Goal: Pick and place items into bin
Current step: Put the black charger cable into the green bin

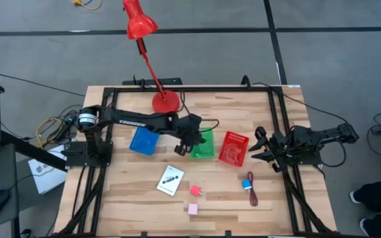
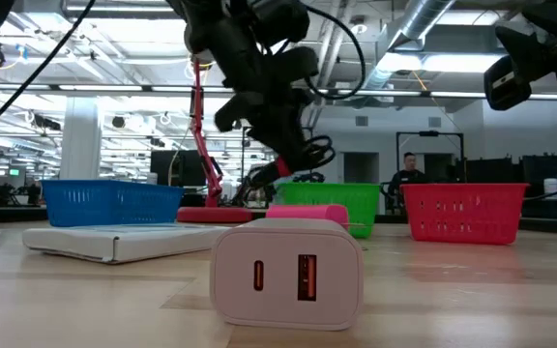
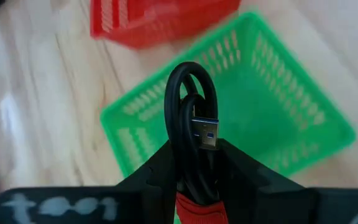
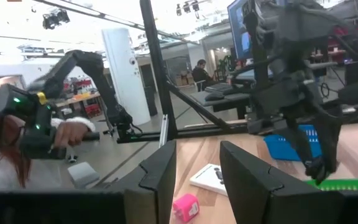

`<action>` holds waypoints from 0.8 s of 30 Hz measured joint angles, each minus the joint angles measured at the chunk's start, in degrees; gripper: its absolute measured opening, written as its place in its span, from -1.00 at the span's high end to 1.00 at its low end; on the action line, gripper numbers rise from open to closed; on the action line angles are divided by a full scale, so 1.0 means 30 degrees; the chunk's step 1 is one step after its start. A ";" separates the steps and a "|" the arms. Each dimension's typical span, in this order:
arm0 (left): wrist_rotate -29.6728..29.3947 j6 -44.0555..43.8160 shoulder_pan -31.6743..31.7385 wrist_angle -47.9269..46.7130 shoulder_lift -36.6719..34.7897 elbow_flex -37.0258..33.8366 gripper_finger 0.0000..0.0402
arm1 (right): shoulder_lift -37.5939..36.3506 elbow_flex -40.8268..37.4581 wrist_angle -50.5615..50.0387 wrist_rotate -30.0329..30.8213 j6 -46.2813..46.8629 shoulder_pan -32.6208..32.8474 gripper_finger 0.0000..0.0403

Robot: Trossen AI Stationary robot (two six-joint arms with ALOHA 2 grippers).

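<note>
Left pincer grips black cable over green bin.

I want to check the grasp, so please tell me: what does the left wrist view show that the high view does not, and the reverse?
Only the left wrist view shows the coiled black USB cable with a red strap, gripped in the left gripper jaws.

Only the high view shows the blue basket, white card, two pink cubes, red desk lamp and the waiting right gripper.

Both show the green basket and red basket.

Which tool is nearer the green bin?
Left. The left tool, holding a black cable, hangs at the green bin's edge. The right tool waits beyond the red bin.
</note>
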 joint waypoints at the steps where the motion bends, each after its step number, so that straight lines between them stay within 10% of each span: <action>1: -0.0955 0.0241 -0.0187 -0.0714 0.0004 0.0246 0.63 | 0.0004 0.0000 -0.0075 0.0000 0.0007 0.0000 0.41; 13: -0.4561 0.7955 -0.1791 -0.2299 0.0717 0.2248 0.63 | 0.0004 0.0004 -0.0383 0.0000 0.0000 0.0000 0.41; 24: -0.2746 1.0700 -0.2445 -0.0911 0.1942 0.2235 0.63 | -0.0001 0.0000 -0.0493 -0.0007 0.0000 0.0000 0.41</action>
